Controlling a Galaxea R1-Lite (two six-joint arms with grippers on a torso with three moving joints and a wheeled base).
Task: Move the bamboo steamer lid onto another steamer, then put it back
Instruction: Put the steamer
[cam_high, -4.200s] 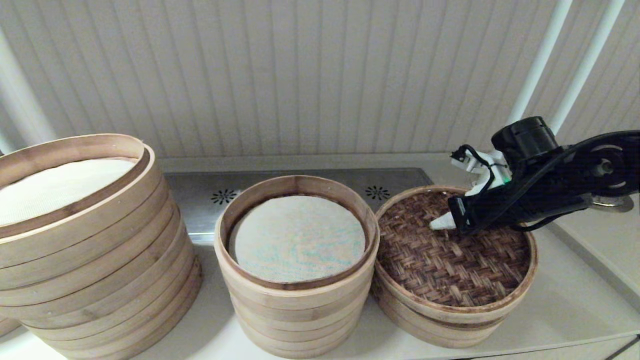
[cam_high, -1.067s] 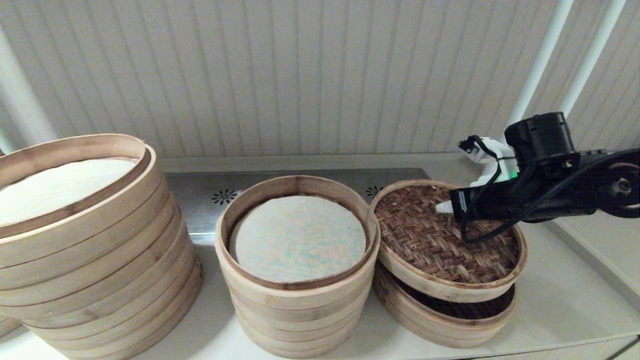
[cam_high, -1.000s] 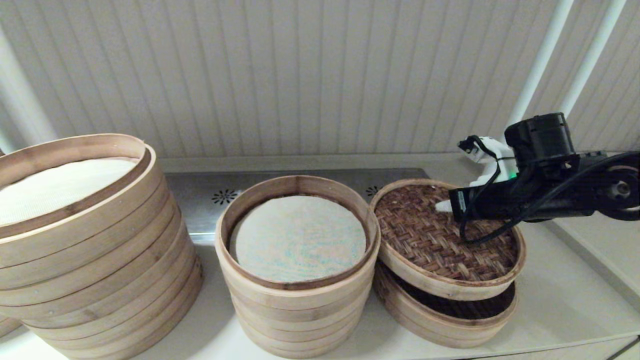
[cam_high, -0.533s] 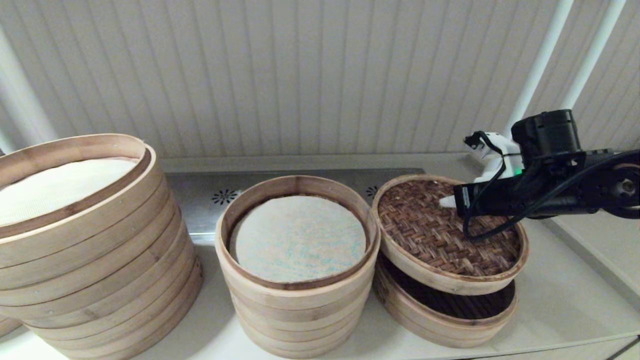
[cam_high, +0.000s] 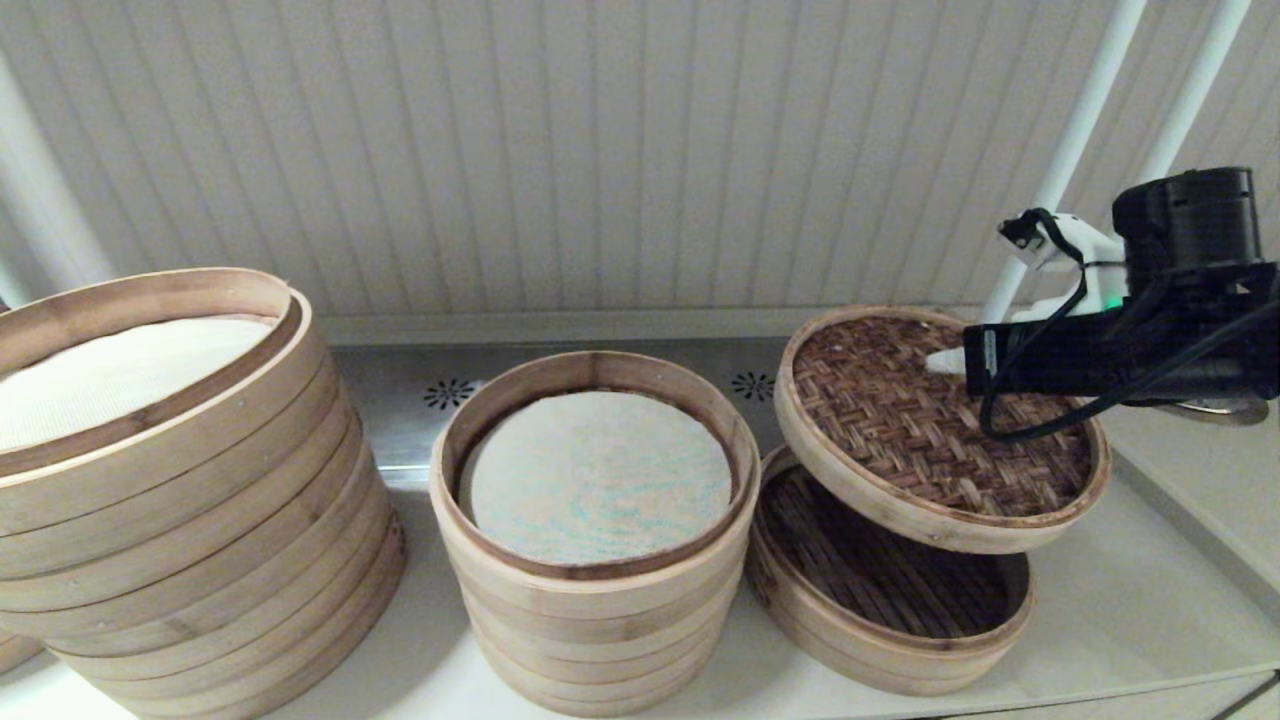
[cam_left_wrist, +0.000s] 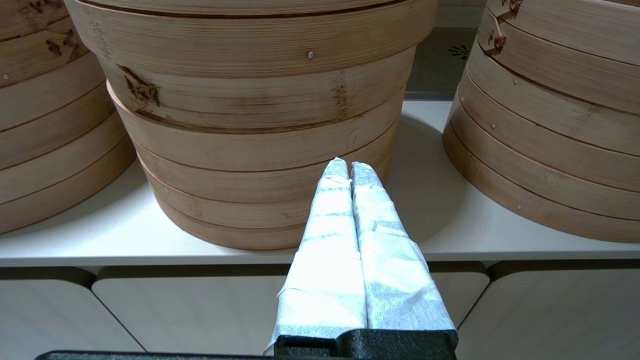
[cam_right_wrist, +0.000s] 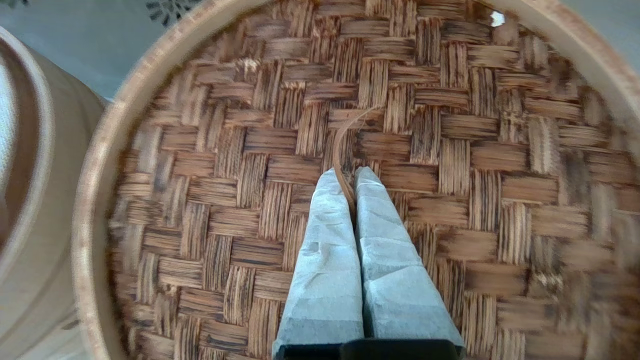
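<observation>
The bamboo steamer lid (cam_high: 900, 430) with its dark woven top hangs tilted in the air at the right. My right gripper (cam_high: 940, 362) is shut on the thin loop handle in the lid's middle; in the right wrist view its fingertips (cam_right_wrist: 348, 176) pinch that loop on the lid (cam_right_wrist: 240, 150). Beneath the lid, the low basket with a dark slatted floor (cam_high: 880, 590) stands uncovered. The mid-sized steamer (cam_high: 593, 530) with a green-flecked liner stands just left of it. My left gripper (cam_left_wrist: 348, 167) is shut and empty, off the counter's front edge, facing a steamer stack (cam_left_wrist: 260, 120).
A much wider stack (cam_high: 160, 490) with a plain white liner fills the left of the counter. A steel vent strip (cam_high: 450, 395) runs along the back by the ribbed wall. White poles (cam_high: 1080, 130) rise behind my right arm.
The lid has come off the low basket and risen, now higher and further right than half a second ago, tilted. The basket's slatted floor is exposed. The left arm has not moved.
</observation>
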